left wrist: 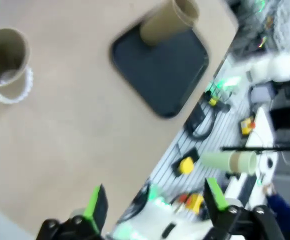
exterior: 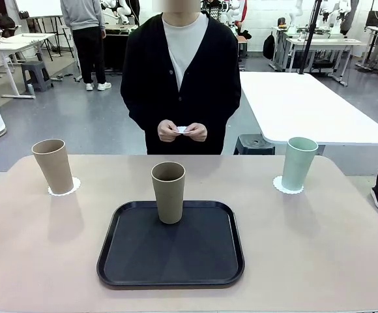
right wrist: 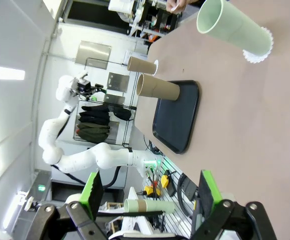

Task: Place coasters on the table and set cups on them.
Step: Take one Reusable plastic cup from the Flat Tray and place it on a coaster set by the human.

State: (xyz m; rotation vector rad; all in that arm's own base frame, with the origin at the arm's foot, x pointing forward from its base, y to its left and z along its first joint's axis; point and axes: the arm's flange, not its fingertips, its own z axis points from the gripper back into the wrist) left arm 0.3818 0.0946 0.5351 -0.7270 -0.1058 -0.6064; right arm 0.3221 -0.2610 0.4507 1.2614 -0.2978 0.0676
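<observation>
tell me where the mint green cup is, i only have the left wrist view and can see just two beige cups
Observer: The mint green cup stands upright on a white coaster at the right side of the table, near its far edge.
Operator: anything ready for the beige cup on the black tray
Observer: Possibly. The person's hands hold a small white thing at the far side. It may be a coaster, but it is too small to tell.
Operator: right gripper free
Observer: Yes. The right gripper is open, with nothing between its fingers.
</observation>
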